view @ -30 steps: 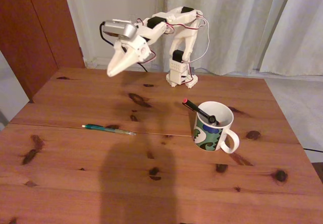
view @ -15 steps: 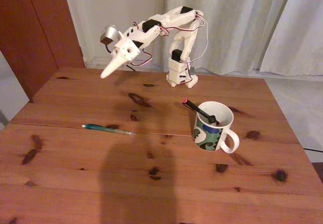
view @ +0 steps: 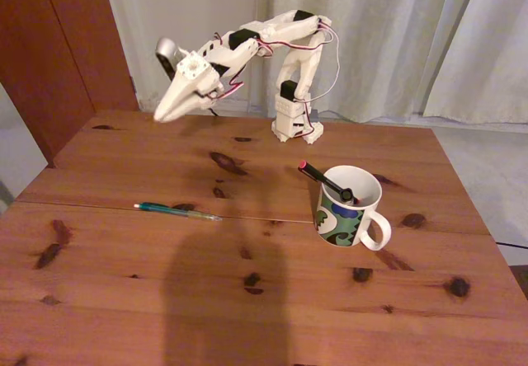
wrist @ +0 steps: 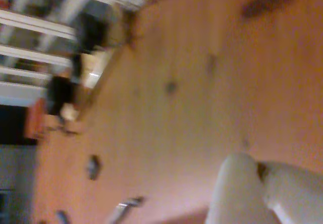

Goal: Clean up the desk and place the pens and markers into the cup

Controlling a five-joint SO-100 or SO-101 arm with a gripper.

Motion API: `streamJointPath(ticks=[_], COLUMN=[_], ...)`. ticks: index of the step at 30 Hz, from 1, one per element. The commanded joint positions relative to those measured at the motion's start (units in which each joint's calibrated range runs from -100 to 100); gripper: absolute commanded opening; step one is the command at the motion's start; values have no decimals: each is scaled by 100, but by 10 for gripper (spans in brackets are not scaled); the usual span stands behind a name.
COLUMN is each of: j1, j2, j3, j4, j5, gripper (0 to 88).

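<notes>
Lying flat along the plank seam, the teal pen (view: 177, 211) is pointing left-right in the fixed view, clear end toward the right.

Over in the cup (view: 350, 208), right of center on the desk (view: 247, 300), the black pen (view: 325, 181) is leaning with its red tip poking up-left over the rim. The gripper (view: 162, 115) is hanging in the air above the desk's far left part, fingers looking pinched together and holding nothing. The wrist view is blurry, showing wood knots, the pale fingers (wrist: 237, 188) touching, plus room clutter past the desk edge.
</notes>
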Motion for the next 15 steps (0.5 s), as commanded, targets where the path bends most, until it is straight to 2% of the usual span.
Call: streamJointPath(ticks=[1, 10, 15], j1=[-30, -54, -70], j2=[201, 1467, 2303], j3=[-733, -3023, -3808], j4=[857, 4341, 5347], j5=[14, 19, 24], gripper=[5, 5, 5])
